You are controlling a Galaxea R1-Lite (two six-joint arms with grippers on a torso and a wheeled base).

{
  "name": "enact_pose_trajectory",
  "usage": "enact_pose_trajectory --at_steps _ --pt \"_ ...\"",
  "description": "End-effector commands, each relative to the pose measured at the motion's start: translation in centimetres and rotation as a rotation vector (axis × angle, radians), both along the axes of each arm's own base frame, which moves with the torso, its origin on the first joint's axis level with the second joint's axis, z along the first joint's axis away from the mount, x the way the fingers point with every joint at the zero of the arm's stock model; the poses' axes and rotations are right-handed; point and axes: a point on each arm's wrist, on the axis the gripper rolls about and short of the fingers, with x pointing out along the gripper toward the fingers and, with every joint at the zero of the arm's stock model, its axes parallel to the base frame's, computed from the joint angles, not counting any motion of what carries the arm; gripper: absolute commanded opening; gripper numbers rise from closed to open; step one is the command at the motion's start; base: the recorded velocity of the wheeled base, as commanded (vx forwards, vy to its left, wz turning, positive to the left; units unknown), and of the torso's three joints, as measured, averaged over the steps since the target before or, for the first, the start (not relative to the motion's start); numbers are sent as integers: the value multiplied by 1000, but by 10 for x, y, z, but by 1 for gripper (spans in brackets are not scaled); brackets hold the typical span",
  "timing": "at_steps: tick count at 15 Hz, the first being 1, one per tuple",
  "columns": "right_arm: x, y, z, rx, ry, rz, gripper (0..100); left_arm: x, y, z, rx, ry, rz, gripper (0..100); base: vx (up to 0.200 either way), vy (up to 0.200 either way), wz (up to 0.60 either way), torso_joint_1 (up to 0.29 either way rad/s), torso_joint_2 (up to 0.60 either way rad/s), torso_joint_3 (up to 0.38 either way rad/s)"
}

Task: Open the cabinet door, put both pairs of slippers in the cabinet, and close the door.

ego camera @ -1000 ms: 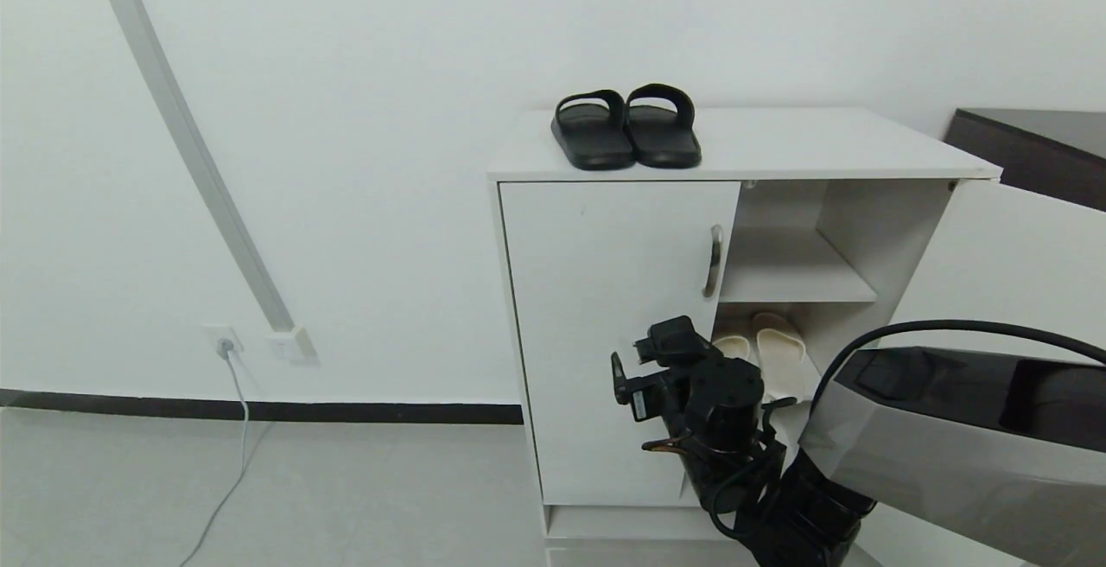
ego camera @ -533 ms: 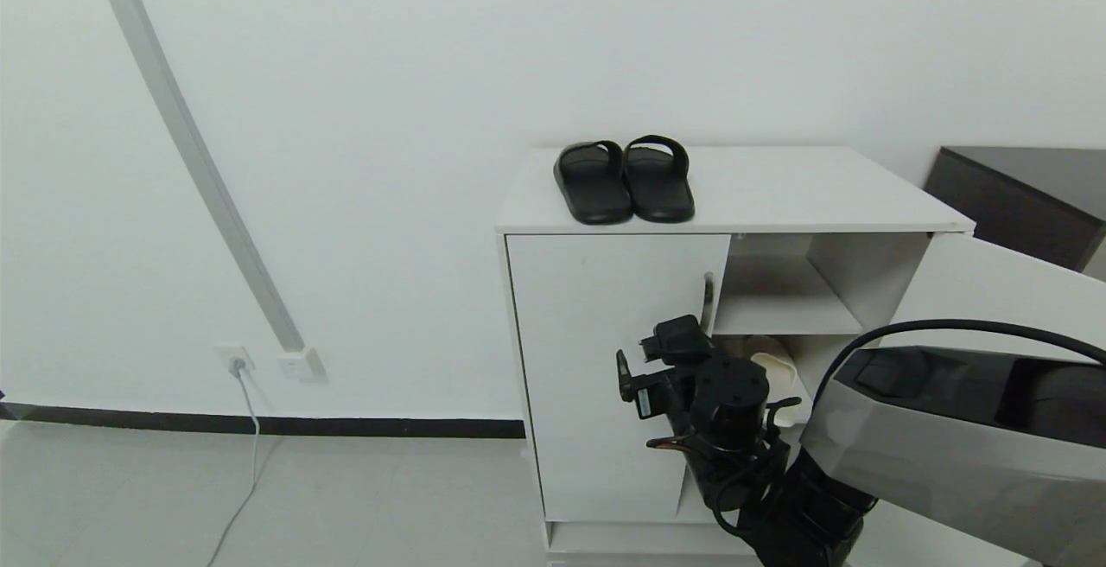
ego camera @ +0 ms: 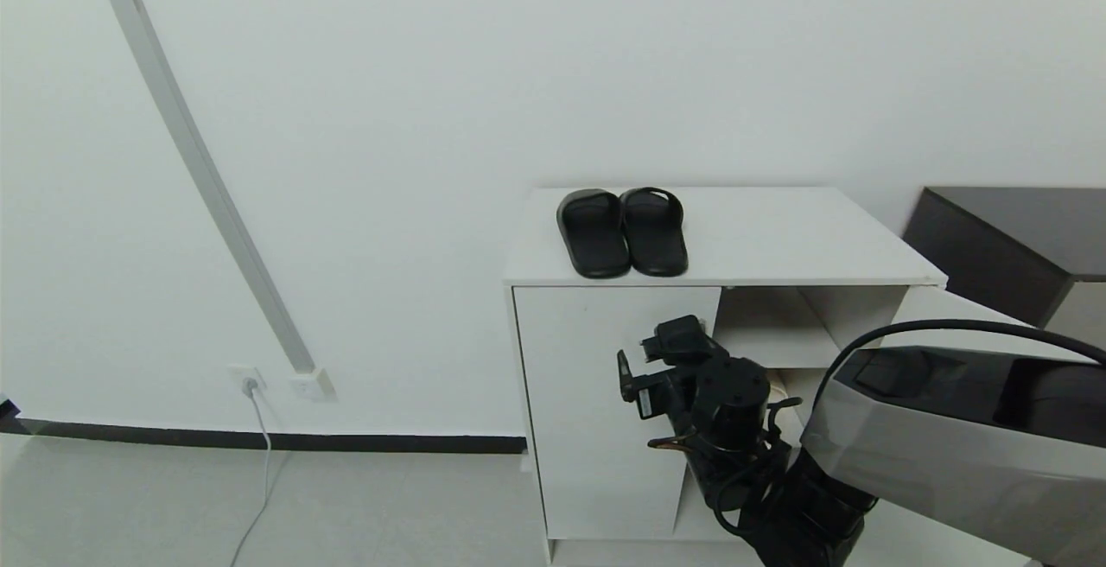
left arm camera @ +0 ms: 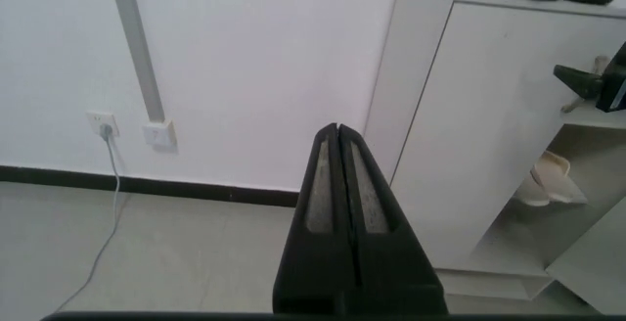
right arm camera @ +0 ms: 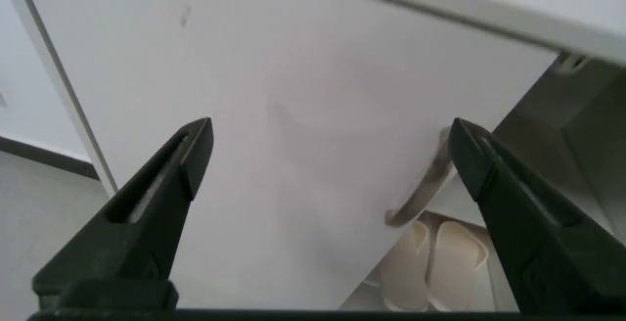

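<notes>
sitting on the cabinet [ego camera: 778, 238] top, the black slippers [ego camera: 622, 232] are not yet inside; the cream slippers [right arm camera: 435, 262] lie inside, low down. the right pincer [right arm camera: 331, 135] hangs spread wide, holding nothing, before the closed left door [ego camera: 605, 403], near its handle [right arm camera: 421, 189]; the left pincer [left arm camera: 337, 130] is pressed together on nothing. likely trouble: reaching up, a pincer may clip the top's edge, or pinch one slipper and drop the other. white wall [ego camera: 518, 74], grey floor [ego camera: 130, 506], a wall socket [ego camera: 246, 377].
</notes>
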Motion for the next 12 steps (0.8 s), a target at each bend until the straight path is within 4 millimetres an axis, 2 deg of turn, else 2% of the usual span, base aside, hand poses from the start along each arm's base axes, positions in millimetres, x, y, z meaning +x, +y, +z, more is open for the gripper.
enact_pose_trajectory --at_steps 1,7,12 --pt "0 1 -3 -5 4 1 100 0 0 0 0 -1 0 0 0 0 0 242 -554 -330" --pt "-1 0 -4 -11 11 1 100 0 0 0 0 1 0 0 0 0 0 255 -579 -330" --pt "-2 0 -4 -6 1 66 100 0 0 0 0 -1 0 0 0 0 0 168 -361 -201"
